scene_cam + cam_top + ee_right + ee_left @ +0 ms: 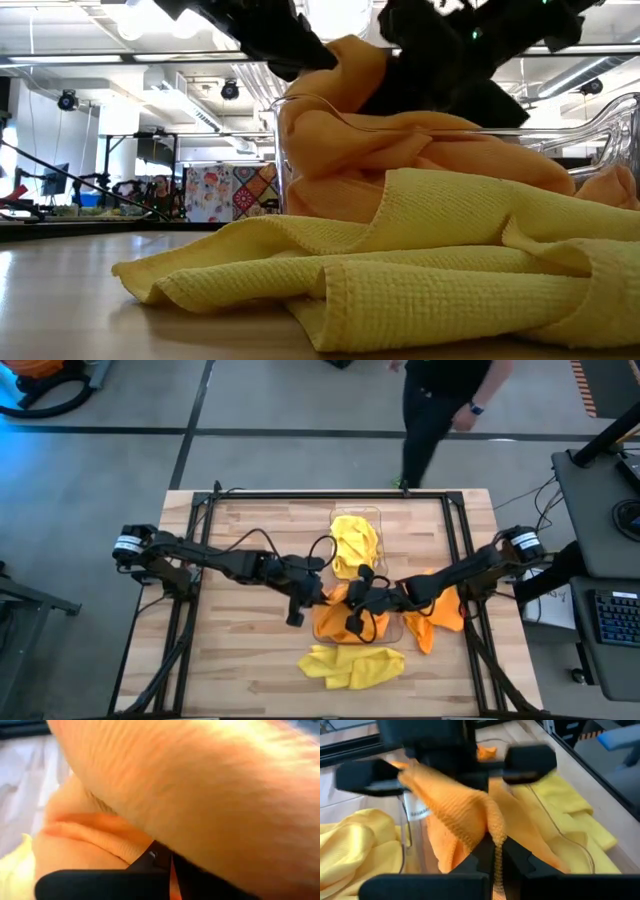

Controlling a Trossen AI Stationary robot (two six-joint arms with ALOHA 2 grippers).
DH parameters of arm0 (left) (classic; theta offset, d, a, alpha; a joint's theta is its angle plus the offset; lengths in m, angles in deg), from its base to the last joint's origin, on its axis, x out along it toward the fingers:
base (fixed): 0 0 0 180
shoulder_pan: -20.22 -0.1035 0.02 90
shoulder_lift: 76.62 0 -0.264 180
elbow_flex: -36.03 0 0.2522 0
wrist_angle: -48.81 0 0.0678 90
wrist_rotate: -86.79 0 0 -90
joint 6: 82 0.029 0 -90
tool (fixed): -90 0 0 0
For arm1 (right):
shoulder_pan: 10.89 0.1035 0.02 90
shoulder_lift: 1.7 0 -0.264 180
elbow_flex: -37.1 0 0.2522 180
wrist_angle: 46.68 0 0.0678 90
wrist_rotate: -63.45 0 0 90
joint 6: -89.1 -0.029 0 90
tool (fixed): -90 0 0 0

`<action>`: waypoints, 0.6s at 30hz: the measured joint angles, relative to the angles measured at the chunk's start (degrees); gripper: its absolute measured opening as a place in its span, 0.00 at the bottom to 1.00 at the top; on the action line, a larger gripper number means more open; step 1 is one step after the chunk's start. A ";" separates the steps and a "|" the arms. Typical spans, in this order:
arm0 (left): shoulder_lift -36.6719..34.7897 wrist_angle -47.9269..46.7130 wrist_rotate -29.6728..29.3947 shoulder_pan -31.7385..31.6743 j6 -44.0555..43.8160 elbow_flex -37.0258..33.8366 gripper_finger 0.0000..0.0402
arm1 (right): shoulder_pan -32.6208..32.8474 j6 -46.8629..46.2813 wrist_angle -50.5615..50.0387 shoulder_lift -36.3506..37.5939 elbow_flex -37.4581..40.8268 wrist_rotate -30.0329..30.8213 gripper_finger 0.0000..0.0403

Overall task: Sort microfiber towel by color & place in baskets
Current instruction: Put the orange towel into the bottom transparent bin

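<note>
An orange towel (465,815) is stretched between the two grippers above the nearer of the two clear baskets (322,628), which already holds orange cloth; the second basket (372,512), farther back on the bench (250,660), holds a yellow towel (355,542). The left gripper (495,855) has its jaws closed on a fold of the orange towel, its arm reaching in low from the left edge of the bench and bent at the elbow toward the middle. The right gripper (358,605) meets it from the other side, its arm stretched in from the right edge; its wrist view shows the dark jaws pressed together with orange cloth pinched in the seam and filling the view. Another orange towel (440,610) lies just right of the nearer basket under the right arm, and a crumpled yellow pile (352,665) lies on the bench just in front of that basket. A person (440,400) stands on the floor beyond the far edge.
</note>
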 joint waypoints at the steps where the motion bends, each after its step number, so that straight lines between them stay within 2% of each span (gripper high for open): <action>1: 0.00 -0.32 0.00 0.11 0.25 -0.01 0.00 | 0.19 0.24 -0.06 0.67 0.00 0.00 0.02; 8: 0.00 -1.24 0.02 0.66 0.65 -0.01 0.00 | 1.92 2.90 -0.84 4.45 0.00 -0.04 0.02; 14: 0.00 -1.58 -0.09 0.66 0.65 -0.03 0.00 | 4.06 1.00 -8.75 10.48 0.00 -0.47 0.02; 18: 0.00 -1.57 -0.09 0.66 0.65 -0.03 0.00 | 5.31 1.29 -8.38 14.07 0.00 -0.05 0.02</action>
